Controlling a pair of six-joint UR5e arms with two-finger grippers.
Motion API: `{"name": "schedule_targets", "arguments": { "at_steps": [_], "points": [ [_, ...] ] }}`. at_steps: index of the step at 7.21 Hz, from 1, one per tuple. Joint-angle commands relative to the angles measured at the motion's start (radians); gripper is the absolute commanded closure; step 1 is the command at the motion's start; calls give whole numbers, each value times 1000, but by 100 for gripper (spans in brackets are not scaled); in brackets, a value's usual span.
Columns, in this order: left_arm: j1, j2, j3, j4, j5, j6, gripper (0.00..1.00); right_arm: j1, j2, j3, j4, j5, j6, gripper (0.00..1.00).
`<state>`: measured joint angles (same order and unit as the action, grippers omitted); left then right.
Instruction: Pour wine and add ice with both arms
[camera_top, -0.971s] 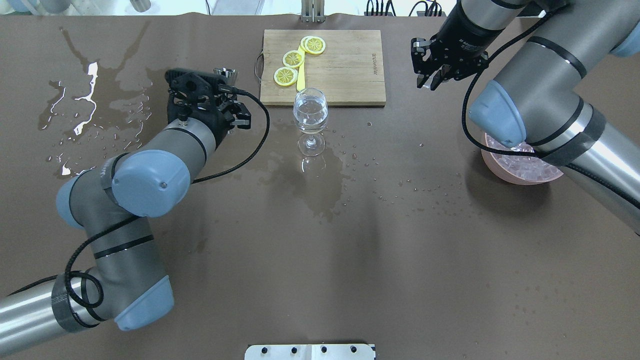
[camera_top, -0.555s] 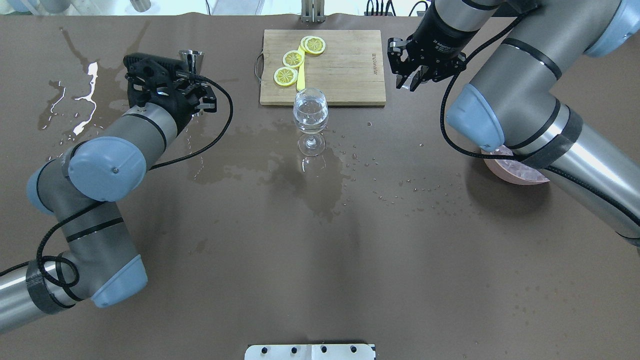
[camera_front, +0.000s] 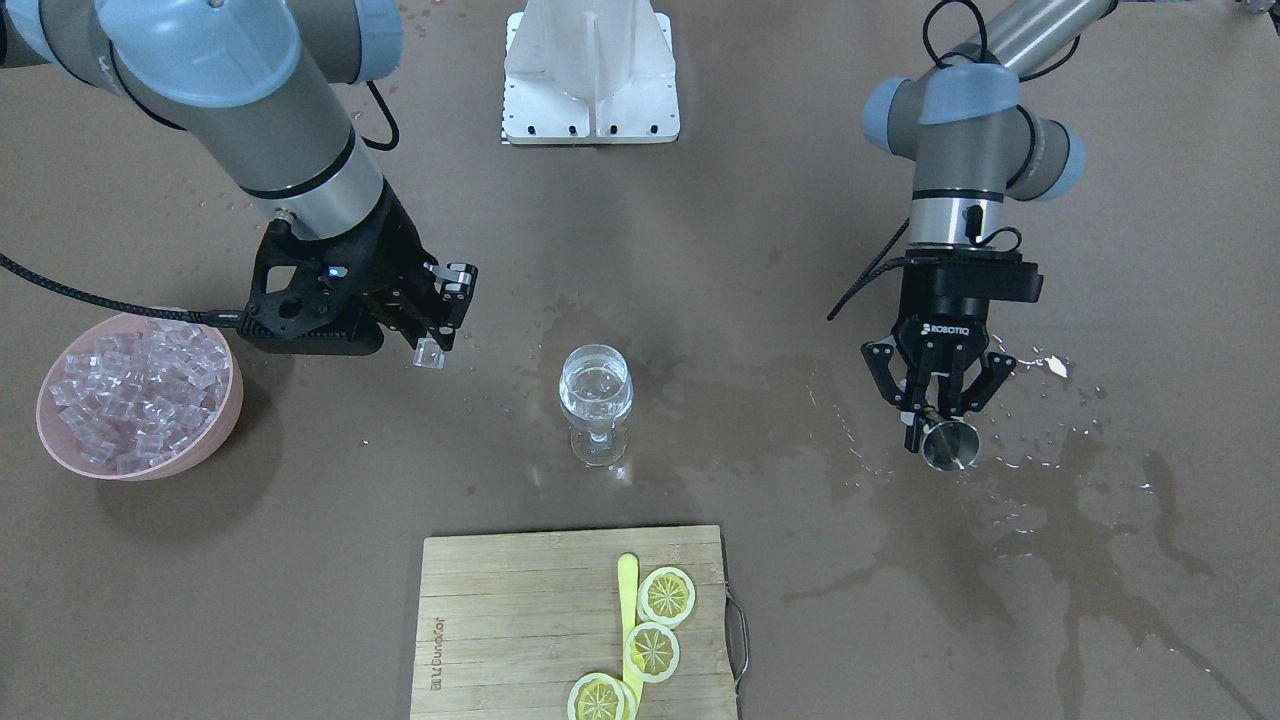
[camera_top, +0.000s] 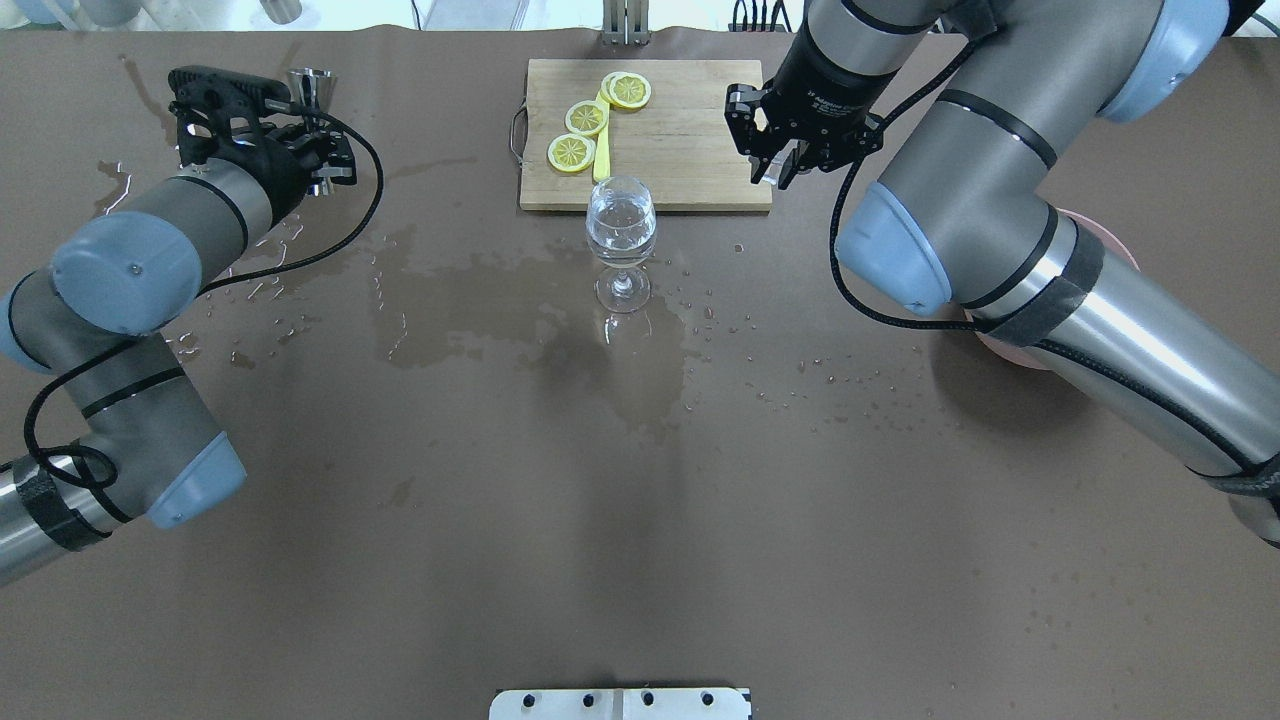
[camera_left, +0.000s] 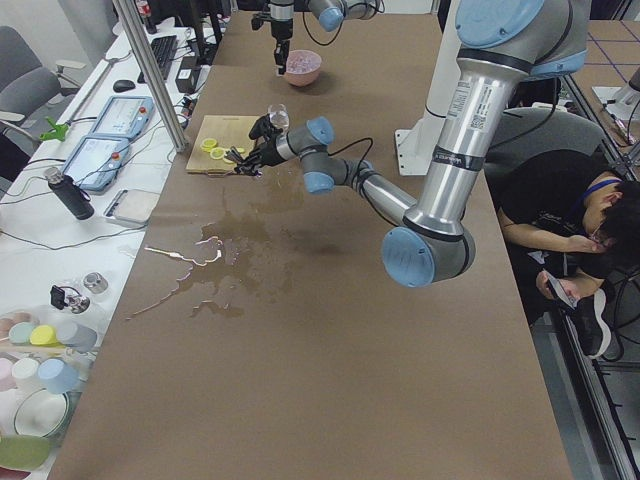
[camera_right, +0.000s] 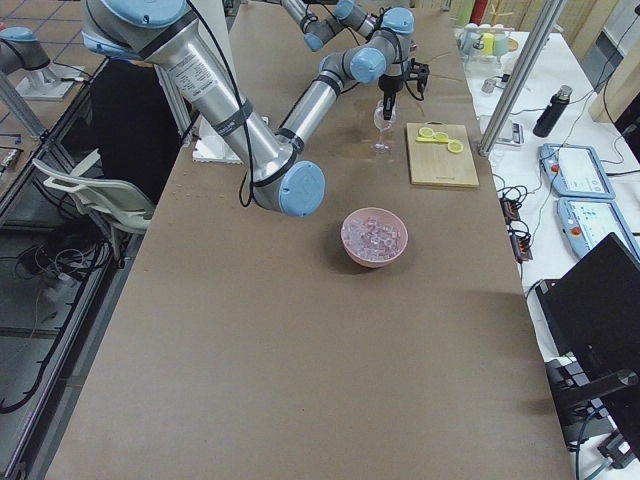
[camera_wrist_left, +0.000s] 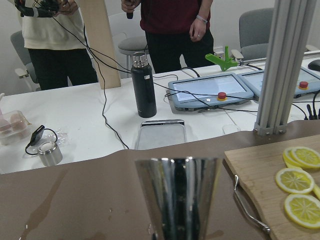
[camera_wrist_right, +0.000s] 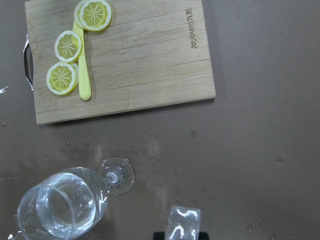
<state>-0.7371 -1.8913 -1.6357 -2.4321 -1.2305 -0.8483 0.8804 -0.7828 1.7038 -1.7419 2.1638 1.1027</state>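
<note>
A stemmed wine glass (camera_top: 621, 225) (camera_front: 596, 395) stands mid-table with a little clear wine in its bowl. My left gripper (camera_front: 930, 425) (camera_top: 300, 105) is shut on a steel jigger (camera_front: 950, 445) (camera_wrist_left: 177, 195), well off to the glass's side over the wet patches. My right gripper (camera_front: 437, 340) (camera_top: 778, 172) is shut on one clear ice cube (camera_front: 429, 353) (camera_wrist_right: 183, 222), held above the table a short way from the glass (camera_wrist_right: 62, 205). The rest of the ice fills a pink bowl (camera_front: 215, 430) (camera_right: 374, 237), mostly hidden under the right arm in the overhead view.
A wooden cutting board (camera_top: 690, 130) (camera_front: 520, 620) beyond the glass carries lemon slices (camera_top: 572, 152) and a yellow knife (camera_top: 601, 150). Dark spill patches (camera_top: 560, 330) (camera_front: 1050, 520) spread across the table. A white bracket (camera_front: 590, 70) sits at the robot's edge. People stand beyond the far side.
The left arm has carried the jigger away from the glass toward the table's far left. The right arm has moved the ice cube leftward, closer to the glass, covering the bowl.
</note>
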Motion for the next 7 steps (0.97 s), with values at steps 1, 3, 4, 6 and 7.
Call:
{"name": "schedule_targets", "arguments": {
  "at_steps": [1, 3, 4, 6, 7],
  "points": [
    [-76, 41, 100, -164, -64, 31, 72, -4, 11, -18, 4, -10, 0, 100],
    [-125, 63, 180, -286, -98, 32, 72, -6, 20, -26, 4, -12, 2, 100],
    [-148, 64, 250, -383, -99, 32, 72, -17, 51, -53, 2, -28, 2, 100],
    [-217, 106, 347, -519, -164, 32, 72, -35, 149, -146, 7, -33, 29, 100],
    [-241, 135, 358, -557, -178, 67, 72, -44, 171, -165, 10, -35, 28, 100]
  ]
}}
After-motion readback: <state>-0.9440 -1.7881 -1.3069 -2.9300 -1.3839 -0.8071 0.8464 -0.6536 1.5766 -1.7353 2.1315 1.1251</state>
